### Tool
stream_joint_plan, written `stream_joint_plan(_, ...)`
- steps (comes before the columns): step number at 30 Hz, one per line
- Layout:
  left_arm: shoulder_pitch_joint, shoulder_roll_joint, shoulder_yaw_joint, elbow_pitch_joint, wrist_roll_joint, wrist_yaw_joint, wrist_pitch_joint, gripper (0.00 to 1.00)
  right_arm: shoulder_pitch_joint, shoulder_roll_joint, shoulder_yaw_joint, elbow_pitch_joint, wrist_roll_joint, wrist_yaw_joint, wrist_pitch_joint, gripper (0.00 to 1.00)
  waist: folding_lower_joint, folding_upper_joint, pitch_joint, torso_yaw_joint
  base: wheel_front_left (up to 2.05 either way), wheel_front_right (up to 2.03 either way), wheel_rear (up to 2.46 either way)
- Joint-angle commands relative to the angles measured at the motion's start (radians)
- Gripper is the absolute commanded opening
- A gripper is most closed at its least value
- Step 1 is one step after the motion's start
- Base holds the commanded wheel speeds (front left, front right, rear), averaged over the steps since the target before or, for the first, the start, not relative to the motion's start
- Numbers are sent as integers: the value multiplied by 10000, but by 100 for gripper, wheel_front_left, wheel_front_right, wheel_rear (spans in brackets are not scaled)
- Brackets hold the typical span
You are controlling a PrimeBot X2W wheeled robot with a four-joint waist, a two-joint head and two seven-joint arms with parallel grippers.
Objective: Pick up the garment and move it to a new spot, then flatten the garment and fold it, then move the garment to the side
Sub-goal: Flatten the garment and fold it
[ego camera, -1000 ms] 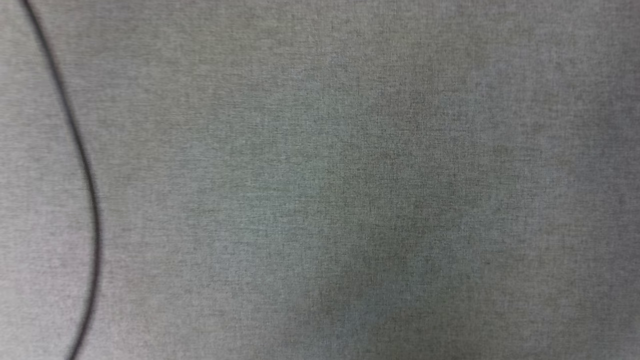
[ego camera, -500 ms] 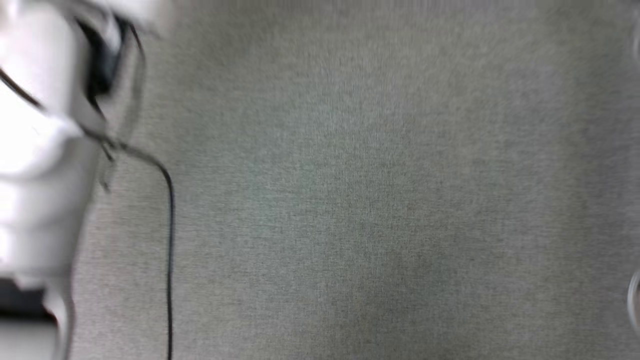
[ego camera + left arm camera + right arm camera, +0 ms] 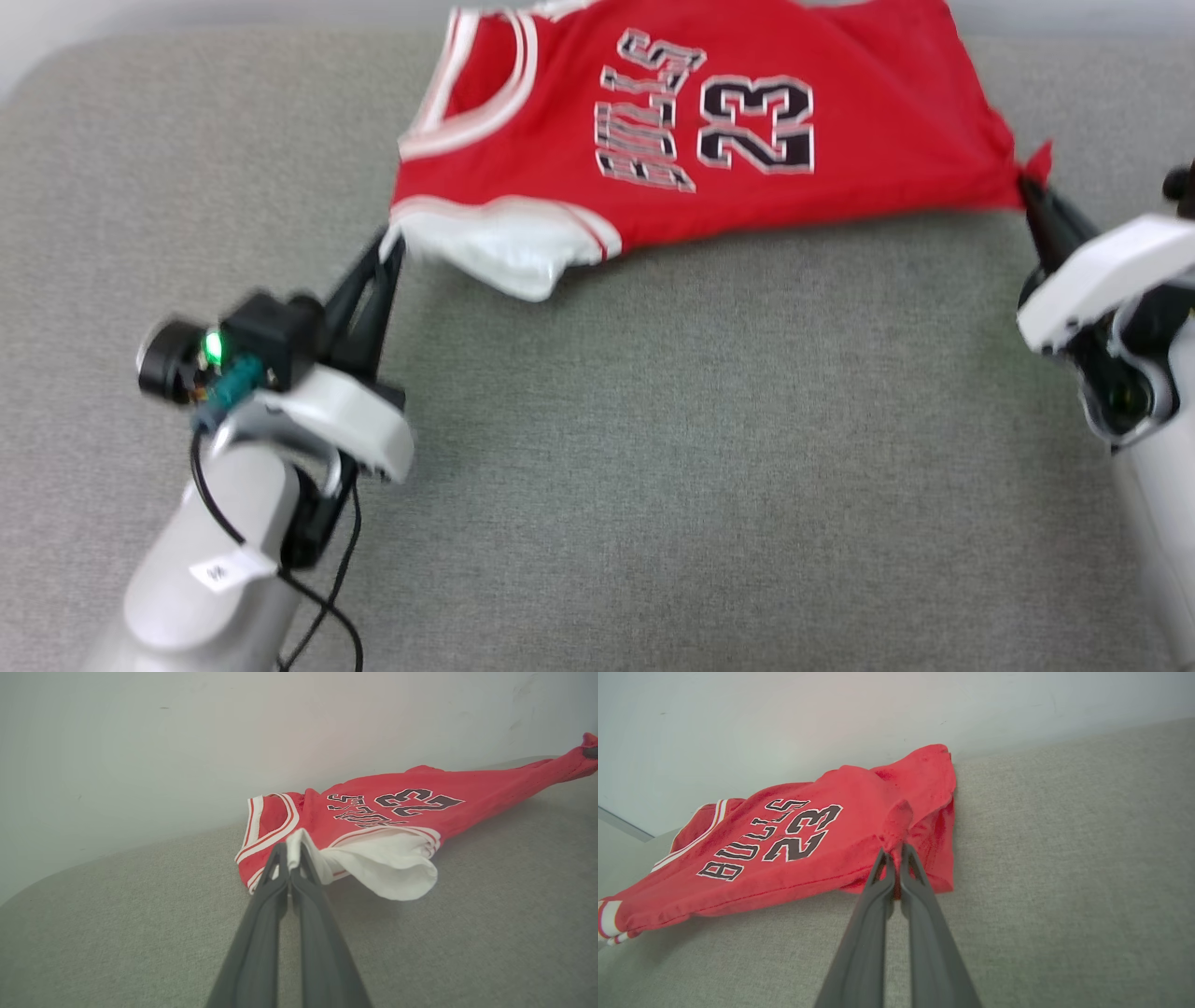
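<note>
1. Where the garment (image 3: 709, 140) meets the top edge of the head view, its upper part is cut off, so I cannot see its far sleeve there.
2. My left gripper (image 3: 394, 241) is closed tight on the edge of the near white sleeve. In the left wrist view its 2 fingers (image 3: 275, 891) pinch a fold of white cloth between them.
3. My right gripper (image 3: 1027, 187) is clamped on a bunched corner of the red hem. Its tips are buried in the cloth, and a knob of red fabric stands above them in the right wrist view.
4. My right arm runs off the right edge of the head view, and that view is slightly smeared around both wrists.
5. The garment lies across the far side of the grey surface (image 3: 653, 448), stretched between the 2 grippers. Its collar is toward my left and its hem toward my right.
6. The "BULLS 23" print faces up and reads sideways in the head view.
7. The garment's near edge hangs lifted with shadow beneath it. I cannot tell how much of its back rests on the surface.
8. The surface is a grey woven fabric, with a rounded corner at the far left.
9. A plain pale wall (image 3: 187, 742) rises directly behind the surface, near the garment's far edge.
10. A black cable (image 3: 327, 597) loops from my left forearm, beside a white label (image 3: 229, 571) whose writing is too small to read.
</note>
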Motion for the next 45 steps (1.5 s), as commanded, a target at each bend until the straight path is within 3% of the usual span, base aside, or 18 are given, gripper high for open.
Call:
stream_joint_plan(1, 487, 58, -66, -183, -75, 103, 120, 0, 473, -157, 142, -133, 292, -8, 90, 0, 4, -1, -369, 98, 0, 0, 0)
stream_joint_plan(19, 4663, 1176, -842, -2348, -1072, -97, 1796, 0, 3990, -1277, 863, -843, 2148, -10, 1352, 0, 4, -1, -2346, 75, 0, 0, 0)
stream_joint_plan(30, 7151, 2178, -1216, -4511, -2063, -83, 3149, 0, 7156, -2050, 785, -2763, 3573, -8, 2748, 0, 4, -1, -3310, 211, 0, 0, 0)
stream_joint_plan(38, 7412, 2521, -738, -5206, -2252, 181, 2908, 0, 8322, -1953, -218, -4556, 4067, -8, 3324, 0, 4, -1, -3290, 150, 0, 0, 0)
stream_joint_plan(45, 6612, 2571, -514, -5339, -2112, 106, 2921, 0, 8088, -1652, -1029, -5329, 3749, -8, 3744, 0, 4, -1, -2961, 49, 0, 0, 0)
